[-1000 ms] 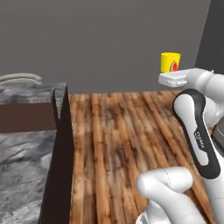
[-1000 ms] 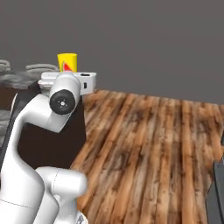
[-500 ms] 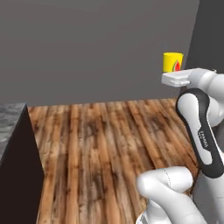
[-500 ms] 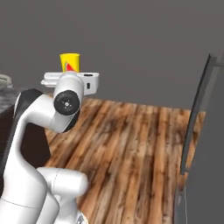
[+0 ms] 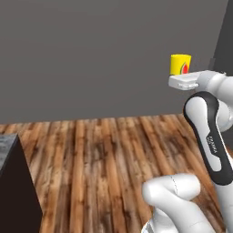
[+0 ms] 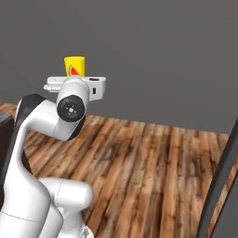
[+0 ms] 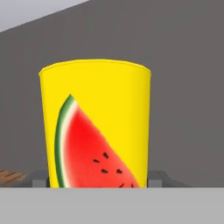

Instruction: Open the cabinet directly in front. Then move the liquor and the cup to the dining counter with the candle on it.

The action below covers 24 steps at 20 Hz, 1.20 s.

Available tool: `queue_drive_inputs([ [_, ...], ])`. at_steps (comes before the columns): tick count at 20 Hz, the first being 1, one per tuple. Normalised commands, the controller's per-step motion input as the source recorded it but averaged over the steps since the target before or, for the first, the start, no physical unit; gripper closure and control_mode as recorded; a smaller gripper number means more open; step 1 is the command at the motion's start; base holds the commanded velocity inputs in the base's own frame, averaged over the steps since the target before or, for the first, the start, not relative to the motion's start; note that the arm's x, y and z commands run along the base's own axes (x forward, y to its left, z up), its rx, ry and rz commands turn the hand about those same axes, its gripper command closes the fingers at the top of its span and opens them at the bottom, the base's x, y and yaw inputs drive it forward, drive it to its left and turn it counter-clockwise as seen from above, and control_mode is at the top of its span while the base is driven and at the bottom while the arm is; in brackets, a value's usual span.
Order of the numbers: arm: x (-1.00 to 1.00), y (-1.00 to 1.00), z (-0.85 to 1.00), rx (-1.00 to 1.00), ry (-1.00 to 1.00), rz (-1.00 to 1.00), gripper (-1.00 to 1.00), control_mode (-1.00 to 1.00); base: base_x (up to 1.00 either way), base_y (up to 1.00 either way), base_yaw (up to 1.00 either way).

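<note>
The yellow cup stands upright above the white hand, held high in front of a plain grey wall. From the other side, the cup sticks up over the arm's wrist. My gripper is shut on its lower part. In the hand view the cup is very close and shows a red watermelon slice on its side, with grey fingertips at either side of its base. The cabinet, liquor, dining counter and candle are out of view.
A dark brown counter corner with a marbled top stands at the lower left. A dark slanted edge crosses the lower right. Wooden plank floor stretches ahead to the grey wall.
The floor's far edge has dropped lower, so the base is driving forward: the dark counter slid left and nearly out of view. The cup stays in the gripper at the same height.
</note>
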Motion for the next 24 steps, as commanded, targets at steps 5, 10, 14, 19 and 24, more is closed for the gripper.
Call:
queue_drive_inputs([
  [5, 0.00, 0.00, 0.00, 0.00, 0.00, 0.00, 1.00, 1.00, 1.00, 0.00, 0.23],
  [10, 0.00, 0.00, 0.00, 0.00, 0.00, 0.00, 1.00, 1.00, 1.00, 0.00, 0.31],
  [14, 0.00, 0.00, 0.00, 0.00, 0.00, 0.00, 1.00, 1.00, 1.00, 0.00, 0.33],
  [19, 0.00, 0.00, 0.00, 0.00, 0.00, 0.00, 1.00, 1.00, 0.96, 0.00, 0.58],
  [24, 0.00, 0.00, 0.00, 0.00, 0.00, 0.00, 1.00, 1.00, 0.10, 0.00, 0.89],
])
